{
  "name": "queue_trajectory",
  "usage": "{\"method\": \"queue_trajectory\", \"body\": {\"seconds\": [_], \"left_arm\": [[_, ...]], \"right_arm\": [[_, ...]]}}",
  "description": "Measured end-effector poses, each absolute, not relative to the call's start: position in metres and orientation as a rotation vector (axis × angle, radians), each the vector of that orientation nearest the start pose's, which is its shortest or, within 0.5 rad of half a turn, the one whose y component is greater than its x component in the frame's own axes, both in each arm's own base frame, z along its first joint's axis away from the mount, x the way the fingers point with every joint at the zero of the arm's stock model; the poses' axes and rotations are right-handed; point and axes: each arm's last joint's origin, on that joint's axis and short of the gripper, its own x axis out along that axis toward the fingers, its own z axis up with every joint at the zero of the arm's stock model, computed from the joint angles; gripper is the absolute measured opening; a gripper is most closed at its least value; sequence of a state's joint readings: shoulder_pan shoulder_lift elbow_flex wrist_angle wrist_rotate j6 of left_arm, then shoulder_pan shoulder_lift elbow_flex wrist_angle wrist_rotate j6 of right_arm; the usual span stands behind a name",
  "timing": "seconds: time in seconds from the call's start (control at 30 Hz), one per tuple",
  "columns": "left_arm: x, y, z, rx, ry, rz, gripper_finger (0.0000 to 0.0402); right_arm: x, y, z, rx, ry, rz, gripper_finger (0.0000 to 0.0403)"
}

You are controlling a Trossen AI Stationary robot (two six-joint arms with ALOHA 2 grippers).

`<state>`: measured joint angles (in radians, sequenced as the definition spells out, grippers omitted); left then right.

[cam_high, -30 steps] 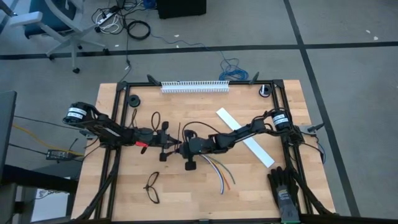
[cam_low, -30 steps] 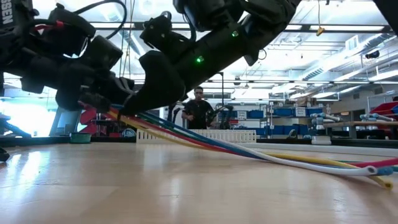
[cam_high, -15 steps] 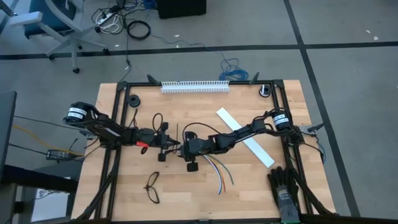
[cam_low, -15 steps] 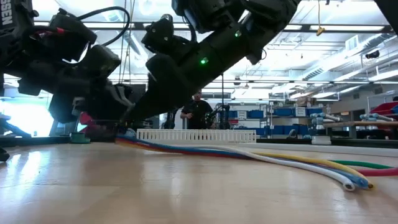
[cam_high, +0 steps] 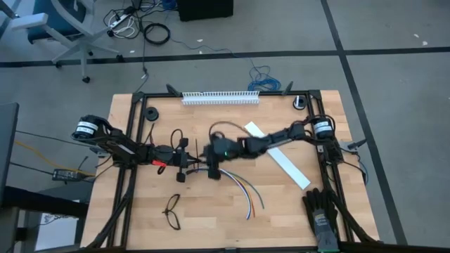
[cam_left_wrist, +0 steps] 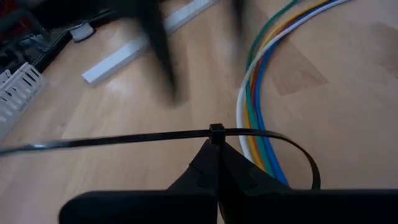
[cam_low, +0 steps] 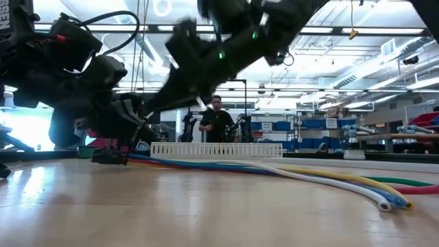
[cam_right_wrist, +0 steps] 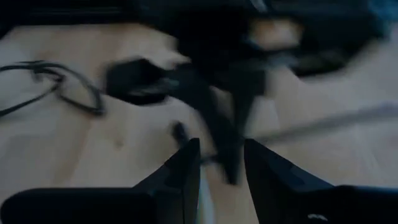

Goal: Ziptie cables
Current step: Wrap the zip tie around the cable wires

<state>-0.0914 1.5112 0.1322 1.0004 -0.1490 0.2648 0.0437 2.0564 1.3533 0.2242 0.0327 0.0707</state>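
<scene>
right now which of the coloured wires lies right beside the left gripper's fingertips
The white wire of the cables: in the left wrist view it runs on the bundle's edge nearest the left gripper, while the green and yellow wires lie further over.

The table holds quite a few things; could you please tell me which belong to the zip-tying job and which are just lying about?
In use:
- cables
- ziptie, looped around them, held by the shut left gripper

Lying about:
- tied-up black cord
- white strip
- white comb-like rail
- black glove
</scene>
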Motion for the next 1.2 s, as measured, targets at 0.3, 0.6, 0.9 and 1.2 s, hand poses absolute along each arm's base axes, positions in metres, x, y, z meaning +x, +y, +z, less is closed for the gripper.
{"method": "queue_trajectory", "body": {"seconds": [0.3, 0.6, 0.9, 1.2], "left_arm": [[0.192, -0.013, 0.108, 0.367, 0.266, 0.013, 0.0001], [0.18, -0.006, 0.109, 0.354, 0.221, 0.073, 0.0001], [0.209, 0.013, 0.112, 0.384, 0.324, 0.061, 0.0001], [0.239, 0.019, 0.099, 0.349, 0.346, -0.063, 0.0001]], "right_arm": [[0.453, -0.03, 0.18, 0.213, 0.418, 0.179, 0.0111], [0.426, -0.066, 0.158, 0.224, 0.4, 0.196, 0.0111], [0.409, -0.097, 0.154, 0.239, 0.344, 0.295, 0.0111], [0.394, -0.078, 0.139, 0.338, 0.267, 0.31, 0.0111]]}}
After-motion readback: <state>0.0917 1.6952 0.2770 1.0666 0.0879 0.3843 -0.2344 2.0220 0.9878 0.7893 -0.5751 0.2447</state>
